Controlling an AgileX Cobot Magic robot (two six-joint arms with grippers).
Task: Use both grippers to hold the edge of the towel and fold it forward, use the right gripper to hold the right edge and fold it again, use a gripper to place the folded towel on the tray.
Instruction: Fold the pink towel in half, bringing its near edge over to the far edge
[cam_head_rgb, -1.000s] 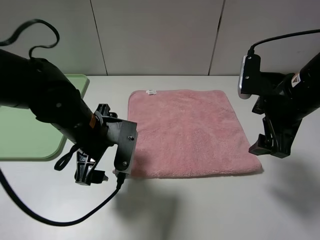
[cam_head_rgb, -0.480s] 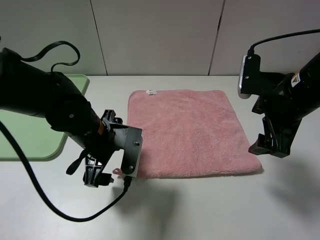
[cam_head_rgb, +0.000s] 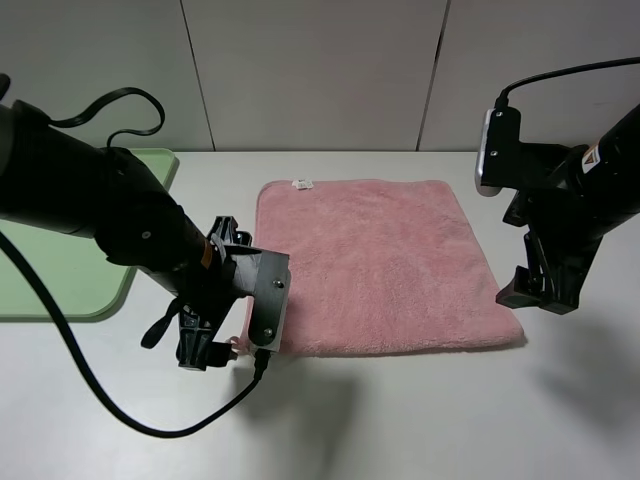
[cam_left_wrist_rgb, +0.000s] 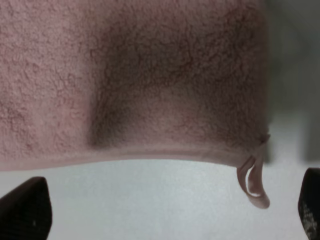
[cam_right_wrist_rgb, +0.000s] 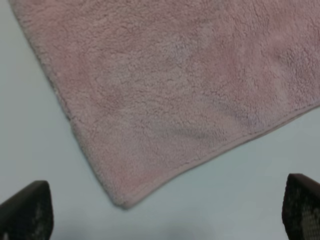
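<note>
The pink towel (cam_head_rgb: 385, 265) lies flat and unfolded on the white table, with a small white label at its far left corner. My left gripper (cam_head_rgb: 207, 350) is open, low over the table right at the towel's near left corner. The left wrist view shows the towel's near edge (cam_left_wrist_rgb: 150, 125) and a small hanging loop (cam_left_wrist_rgb: 252, 182) just ahead of my open left gripper (cam_left_wrist_rgb: 167, 212). My right gripper (cam_head_rgb: 535, 295) is open beside the towel's near right corner. The right wrist view shows that corner (cam_right_wrist_rgb: 122, 200) ahead of my open right gripper (cam_right_wrist_rgb: 162, 212). Neither gripper holds anything.
The pale green tray (cam_head_rgb: 60, 270) lies at the left of the table, partly hidden behind my left arm. A black cable (cam_head_rgb: 150, 425) loops from the left arm over the table in front. A grey panelled wall stands behind the table.
My left arm has moved right and a little nearer, bringing its gripper up to the towel's near left corner. The right arm and the towel have not moved.
</note>
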